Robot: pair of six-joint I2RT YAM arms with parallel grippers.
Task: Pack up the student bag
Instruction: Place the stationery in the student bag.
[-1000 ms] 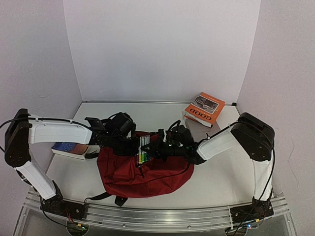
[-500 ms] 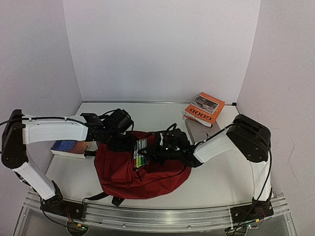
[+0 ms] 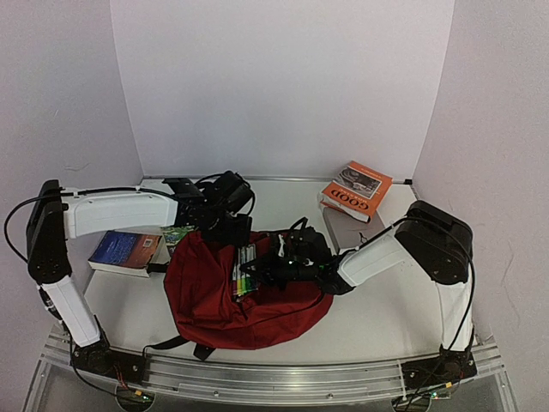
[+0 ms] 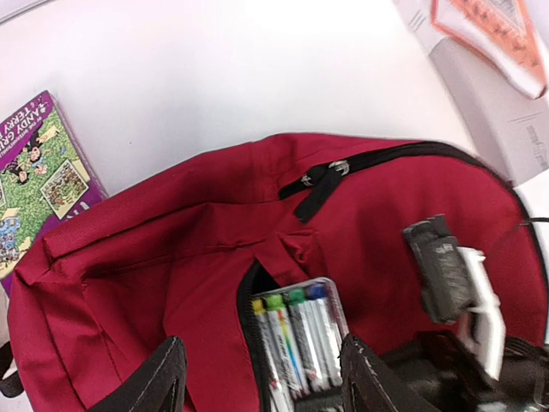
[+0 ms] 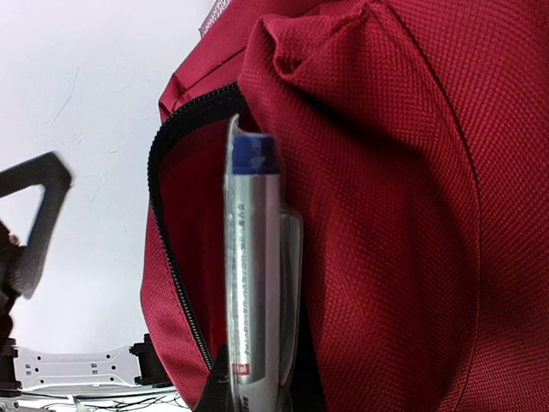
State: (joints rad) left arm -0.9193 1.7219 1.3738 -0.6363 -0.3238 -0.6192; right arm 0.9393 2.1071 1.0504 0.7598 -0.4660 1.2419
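My right claw point(image 3: 267, 269) is clamped on the marker pack point(image 5: 253, 257), which sits half inside the unzipped student bag point(image 3: 214, 300), centre frame on the desk point(image 3: 386, 313). My left claw point(image 4: 262, 360) is spread wide above the bag's top, holding nothing.

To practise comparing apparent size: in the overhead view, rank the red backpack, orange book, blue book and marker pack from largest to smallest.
1. Red backpack, clearly largest.
2. Orange book and blue book: too alike to rank.
3. Marker pack, smallest, though partly inside the backpack.
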